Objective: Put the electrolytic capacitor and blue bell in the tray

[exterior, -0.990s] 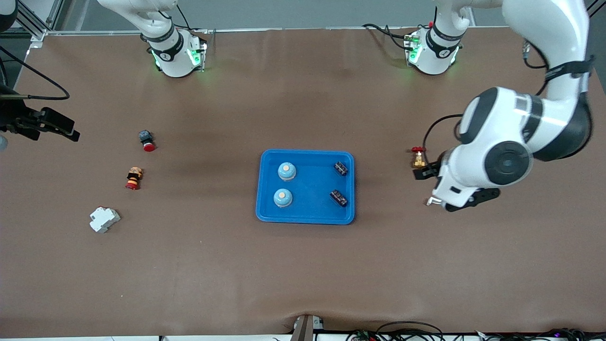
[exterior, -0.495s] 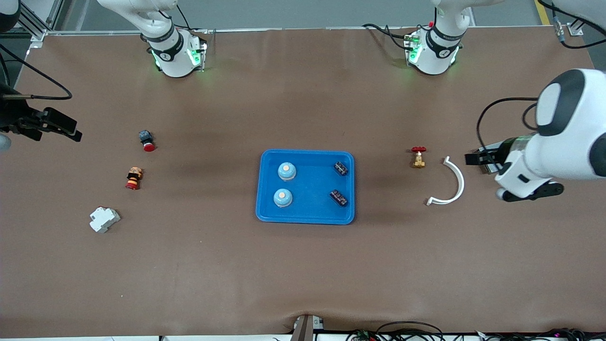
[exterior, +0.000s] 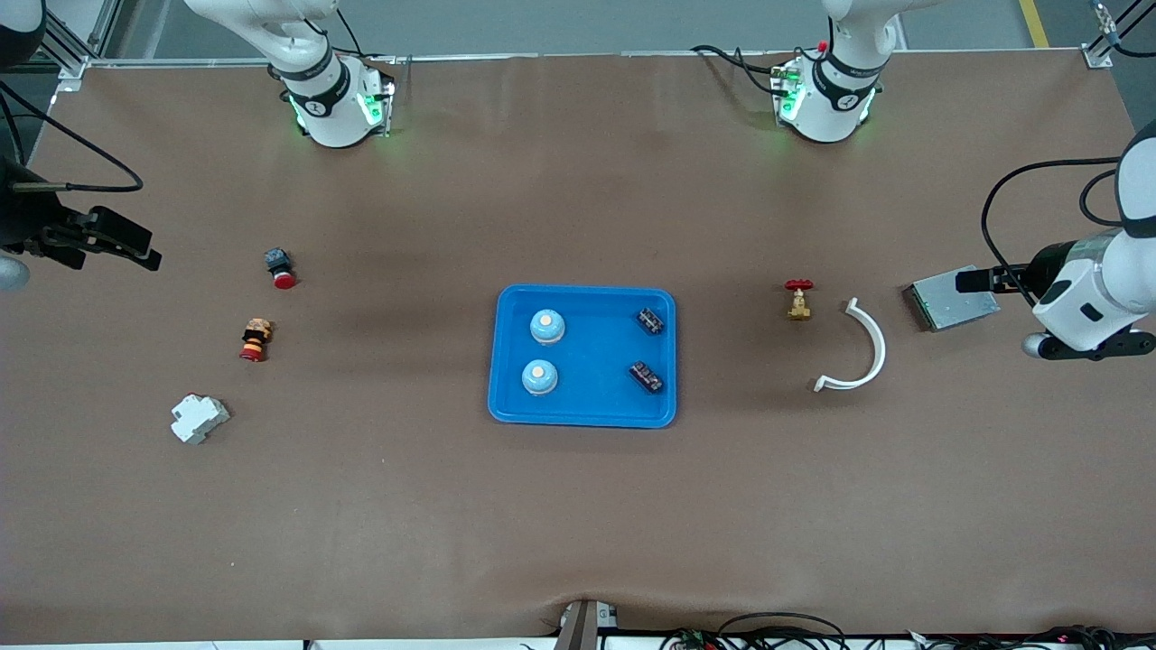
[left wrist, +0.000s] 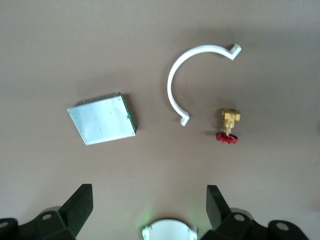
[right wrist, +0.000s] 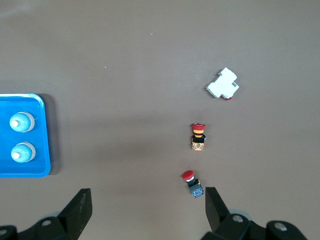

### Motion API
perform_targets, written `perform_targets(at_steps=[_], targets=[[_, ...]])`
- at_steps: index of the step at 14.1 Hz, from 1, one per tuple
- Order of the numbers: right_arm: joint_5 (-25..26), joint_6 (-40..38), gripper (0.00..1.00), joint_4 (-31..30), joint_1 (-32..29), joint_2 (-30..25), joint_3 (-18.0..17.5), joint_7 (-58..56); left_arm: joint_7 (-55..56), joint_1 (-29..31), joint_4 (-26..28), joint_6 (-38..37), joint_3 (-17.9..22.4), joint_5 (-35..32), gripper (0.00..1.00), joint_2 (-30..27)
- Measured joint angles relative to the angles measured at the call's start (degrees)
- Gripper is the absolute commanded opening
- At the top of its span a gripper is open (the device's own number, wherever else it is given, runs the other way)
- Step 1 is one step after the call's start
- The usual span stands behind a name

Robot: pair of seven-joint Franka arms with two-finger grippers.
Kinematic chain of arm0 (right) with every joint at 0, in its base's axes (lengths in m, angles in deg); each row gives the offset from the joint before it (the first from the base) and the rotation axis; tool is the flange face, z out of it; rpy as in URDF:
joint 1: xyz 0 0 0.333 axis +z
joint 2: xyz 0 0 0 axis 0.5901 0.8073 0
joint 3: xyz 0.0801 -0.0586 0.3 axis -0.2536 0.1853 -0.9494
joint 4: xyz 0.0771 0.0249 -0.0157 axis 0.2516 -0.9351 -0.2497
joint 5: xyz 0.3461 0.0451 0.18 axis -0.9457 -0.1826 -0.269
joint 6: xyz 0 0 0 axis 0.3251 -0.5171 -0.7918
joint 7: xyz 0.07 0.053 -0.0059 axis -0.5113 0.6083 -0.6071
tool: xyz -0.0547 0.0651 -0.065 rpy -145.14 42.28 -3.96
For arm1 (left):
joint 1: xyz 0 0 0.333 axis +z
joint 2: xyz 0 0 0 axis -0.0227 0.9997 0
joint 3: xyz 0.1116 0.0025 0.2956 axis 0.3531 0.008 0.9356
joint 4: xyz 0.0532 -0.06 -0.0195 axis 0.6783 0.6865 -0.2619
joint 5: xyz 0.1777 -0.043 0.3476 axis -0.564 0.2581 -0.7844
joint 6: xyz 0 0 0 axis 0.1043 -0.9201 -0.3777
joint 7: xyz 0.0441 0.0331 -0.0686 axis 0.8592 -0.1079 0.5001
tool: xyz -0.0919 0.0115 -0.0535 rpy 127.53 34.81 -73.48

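Observation:
The bright-blue tray (exterior: 585, 411) lies mid-table. Inside it stand two blue bells (exterior: 547, 326) (exterior: 539, 376) on the side toward the right arm's end, and two dark electrolytic capacitors (exterior: 650, 320) (exterior: 646, 377) on the side toward the left arm's end. The right wrist view shows a corner of the tray (right wrist: 41, 131) with both bells (right wrist: 22, 122) (right wrist: 22, 152). My left gripper (exterior: 980, 280) (left wrist: 150, 197) hangs open and empty over the table's left-arm end, beside a grey plate. My right gripper (exterior: 122, 242) (right wrist: 147, 200) hangs open and empty over the right-arm end.
Toward the left arm's end lie a brass valve with a red handle (exterior: 798, 300), a white curved clip (exterior: 862, 352) and a grey metal plate (exterior: 953, 297). Toward the right arm's end lie two red-capped push buttons (exterior: 281, 268) (exterior: 255, 340) and a white breaker (exterior: 200, 418).
My left arm has swung away from beside the tray toward its own end of the table, uncovering the white clip and the grey plate. The right arm has stayed almost still.

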Motion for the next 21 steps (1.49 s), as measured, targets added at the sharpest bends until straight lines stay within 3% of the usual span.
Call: perform_targets(at_steps=[4, 9, 13, 18, 21], targets=[[-0.01, 0.03, 1.00, -0.02, 0.06, 0.00, 0.03, 0.00, -1.56, 1.40, 10.53, 8.68, 0.00, 0.00, 1.00, -7.91], [0.14, 0.03, 1.00, -0.02, 0.06, 0.00, 0.23, 0.00, -2.21, 0.86, 11.77, 11.34, -0.17, 0.04, 1.00, -11.15], [0.59, 0.06, 1.00, -0.02, 0.06, 0.00, 0.65, -0.01, -1.39, -3.96, 9.44, 12.39, 1.80, 0.62, 1.00, -11.65], [0.62, 0.09, 1.00, -0.02, 0.06, 0.00, 0.68, -0.01, 1.04, -10.52, 0.41, 12.55, 4.55, 1.01, 1.00, -7.37], [0.62, 0.09, 1.00, -0.03, 0.06, 0.00, 0.77, -0.01, 1.05, -16.22, -2.97, 12.56, 9.76, 1.26, 1.00, -5.67]])
